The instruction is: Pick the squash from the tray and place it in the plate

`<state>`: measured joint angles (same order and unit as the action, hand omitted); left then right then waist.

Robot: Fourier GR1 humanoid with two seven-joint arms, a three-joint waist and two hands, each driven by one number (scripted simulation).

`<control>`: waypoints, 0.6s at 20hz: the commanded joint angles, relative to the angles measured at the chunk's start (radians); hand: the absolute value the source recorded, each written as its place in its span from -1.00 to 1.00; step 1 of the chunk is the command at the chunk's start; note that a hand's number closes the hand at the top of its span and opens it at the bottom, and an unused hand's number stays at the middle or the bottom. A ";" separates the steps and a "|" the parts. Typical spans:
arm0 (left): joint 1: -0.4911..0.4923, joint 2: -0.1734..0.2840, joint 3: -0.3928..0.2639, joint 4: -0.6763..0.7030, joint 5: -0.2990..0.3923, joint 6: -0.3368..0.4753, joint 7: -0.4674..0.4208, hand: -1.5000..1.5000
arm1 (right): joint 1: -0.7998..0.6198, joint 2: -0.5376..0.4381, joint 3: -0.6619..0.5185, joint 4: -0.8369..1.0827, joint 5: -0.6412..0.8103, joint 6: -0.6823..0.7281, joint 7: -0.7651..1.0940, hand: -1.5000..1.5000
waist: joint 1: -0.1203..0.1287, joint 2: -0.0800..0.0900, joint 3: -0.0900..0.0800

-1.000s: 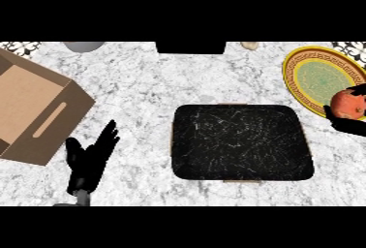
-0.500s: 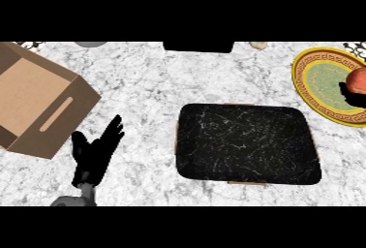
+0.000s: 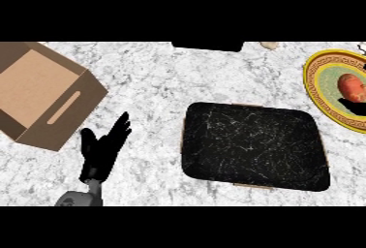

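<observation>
Looking down, I see the squash (image 3: 351, 86) over the yellow-rimmed plate (image 3: 315, 92) at the table's (image 3: 157, 82) right edge, well apart from the black tray (image 3: 253, 145). A dark shape just below the squash may be my right hand; I cannot tell. My left hand (image 3: 102, 151) rests open beside the cardboard box (image 3: 43, 92).

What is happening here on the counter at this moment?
The robot is moving a squash from the dark tray to the yellow plate. The squash is now over the plate at the right edge, with the right hand dark just beneath it. The left hand rests open beside a cardboard box.
</observation>
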<state>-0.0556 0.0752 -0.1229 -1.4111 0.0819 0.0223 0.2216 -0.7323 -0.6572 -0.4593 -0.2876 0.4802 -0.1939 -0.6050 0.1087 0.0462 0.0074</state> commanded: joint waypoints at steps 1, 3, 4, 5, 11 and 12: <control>0.003 -0.015 -0.012 -0.005 -0.005 0.007 -0.002 0.00 | -0.041 -0.009 0.045 0.075 0.048 0.069 0.023 -1.00 | 0.011 0.000 0.002; -0.023 -0.028 -0.013 0.005 -0.006 0.015 0.007 0.00 | -0.049 0.013 0.032 0.085 0.032 0.088 -0.009 -1.00 | 0.010 0.006 0.004; -0.007 -0.012 -0.010 -0.009 0.000 0.000 0.003 0.00 | -0.054 0.022 0.012 0.085 0.009 0.110 -0.040 -1.00 | 0.012 0.003 0.005; -0.033 -0.014 -0.006 -0.005 0.005 -0.001 0.019 0.00 | -0.063 0.015 -0.003 0.090 -0.006 0.130 -0.046 -1.00 | 0.008 0.007 0.006; 0.000 0.008 0.012 -0.001 0.002 0.000 0.007 0.00 | -0.087 0.012 -0.144 0.105 -0.152 0.221 -0.137 -1.00 | -0.012 -0.001 0.005; 0.005 -0.017 -0.008 -0.013 -0.008 0.017 0.011 0.00 | -0.097 0.007 -0.159 0.109 -0.166 0.224 -0.131 -1.00 | -0.009 -0.002 0.005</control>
<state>-0.0585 0.0701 -0.1200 -1.4181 0.0815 0.0300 0.2298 -0.8068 -0.6451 -0.5538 -0.1947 0.3794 -0.0115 -0.7140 0.1034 0.0457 0.0127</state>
